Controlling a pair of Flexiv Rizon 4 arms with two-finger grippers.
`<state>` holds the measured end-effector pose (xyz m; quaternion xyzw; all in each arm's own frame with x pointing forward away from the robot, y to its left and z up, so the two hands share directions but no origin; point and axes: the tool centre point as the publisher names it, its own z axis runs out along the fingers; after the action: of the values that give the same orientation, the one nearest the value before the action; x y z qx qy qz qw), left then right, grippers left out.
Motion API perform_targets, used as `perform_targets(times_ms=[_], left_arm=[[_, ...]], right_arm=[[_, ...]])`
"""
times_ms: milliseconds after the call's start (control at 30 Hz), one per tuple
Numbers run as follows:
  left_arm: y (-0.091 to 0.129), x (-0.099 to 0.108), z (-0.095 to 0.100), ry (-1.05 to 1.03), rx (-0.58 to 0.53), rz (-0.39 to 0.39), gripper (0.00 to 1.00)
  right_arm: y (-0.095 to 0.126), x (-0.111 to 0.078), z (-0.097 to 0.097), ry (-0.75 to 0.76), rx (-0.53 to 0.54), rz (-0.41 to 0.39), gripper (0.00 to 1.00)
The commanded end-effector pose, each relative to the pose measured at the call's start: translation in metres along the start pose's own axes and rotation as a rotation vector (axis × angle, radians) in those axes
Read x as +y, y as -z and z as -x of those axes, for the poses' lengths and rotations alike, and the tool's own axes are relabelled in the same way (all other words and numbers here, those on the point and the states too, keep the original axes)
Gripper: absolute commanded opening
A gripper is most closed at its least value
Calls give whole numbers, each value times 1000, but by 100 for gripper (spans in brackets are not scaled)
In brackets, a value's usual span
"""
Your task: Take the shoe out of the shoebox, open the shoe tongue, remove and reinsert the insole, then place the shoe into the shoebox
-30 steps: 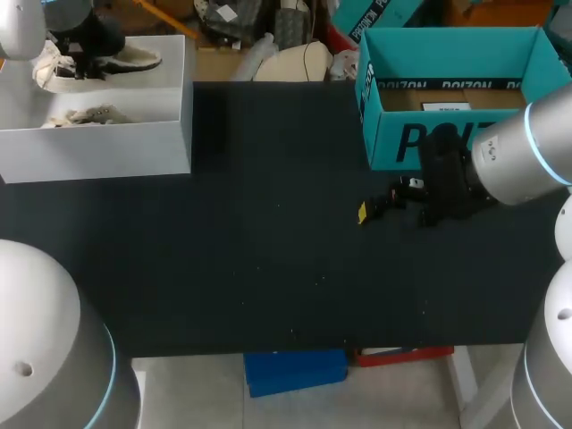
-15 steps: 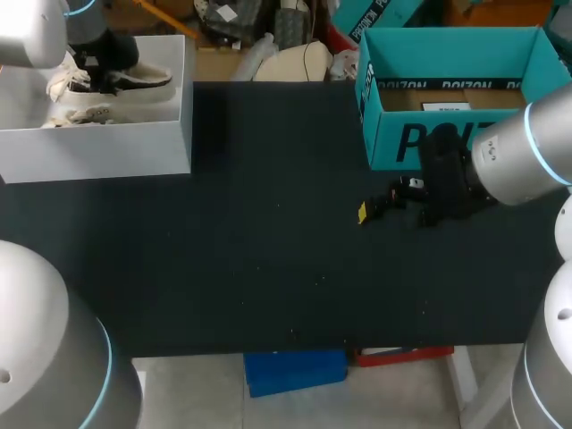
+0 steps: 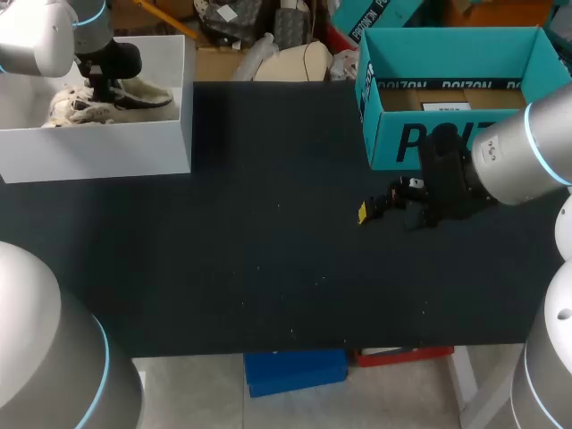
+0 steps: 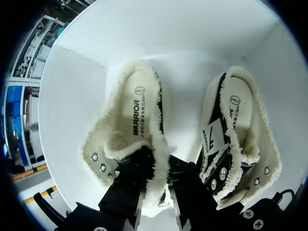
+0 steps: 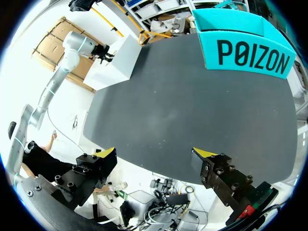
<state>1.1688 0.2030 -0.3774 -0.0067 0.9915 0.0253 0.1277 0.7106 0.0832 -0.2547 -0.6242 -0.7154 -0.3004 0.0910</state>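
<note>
The left gripper (image 4: 161,166) sits inside the white box (image 3: 98,147) at the table's (image 3: 268,259) 10 o'clock. Its fingers are pinched on the fleecy side wall of one shoe (image 4: 137,113), one inside the opening and one outside. That hold looks meant for setting the shoe down. A second shoe (image 4: 240,125) lies just beside it in the same box. The right gripper (image 5: 154,153) hangs spread and empty over the table, in front of the teal box (image 3: 402,143) at 2 o'clock, idle while the shoe is put back in the white box.
</note>
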Motion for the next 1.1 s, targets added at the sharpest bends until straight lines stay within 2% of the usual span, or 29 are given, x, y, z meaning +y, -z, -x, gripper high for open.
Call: perform_targets(times_ms=[33,67,133,200,233,267,333,367,400,433,500,700,800,900,1100], left_arm=[[5,1,-1,1,4,-8,100],[8,1,-2,3,6,-16,100],[18,0,-3,-4,13,-32,80],[31,-3,-5,-36,28,-17,75],[39,-4,-4,-34,32,-23,62],[48,-4,-4,-36,29,-14,59],[66,-5,-3,-32,37,-34,59],[76,-6,-3,-28,42,-43,63],[85,-7,-3,-32,44,-60,71],[94,-9,-4,-29,55,-78,85],[110,-12,-7,-15,70,-98,100],[156,-30,-26,-13,80,-160,100],[173,-43,-39,0,84,-149,100],[184,-56,-52,14,99,-121,100],[196,-79,-79,-1,118,-157,100]], right_arm=[[-1,0,-1,0,-2,0,100],[-1,0,-1,0,-2,0,100],[-1,0,-1,0,-2,0,100],[-1,0,-1,0,-2,0,100],[-1,0,-1,0,-2,0,100],[-1,0,-1,0,-2,0,100],[-1,0,-1,0,-2,0,100],[-1,0,-1,0,-2,0,100],[-1,0,-1,0,-2,0,100],[-1,0,-1,0,-2,0,100],[-1,0,-1,0,-2,0,100],[-1,0,-1,0,-2,0,100],[-1,0,-1,0,-2,0,100],[-1,0,-1,0,-2,0,100],[-1,0,-1,0,-2,0,100]])
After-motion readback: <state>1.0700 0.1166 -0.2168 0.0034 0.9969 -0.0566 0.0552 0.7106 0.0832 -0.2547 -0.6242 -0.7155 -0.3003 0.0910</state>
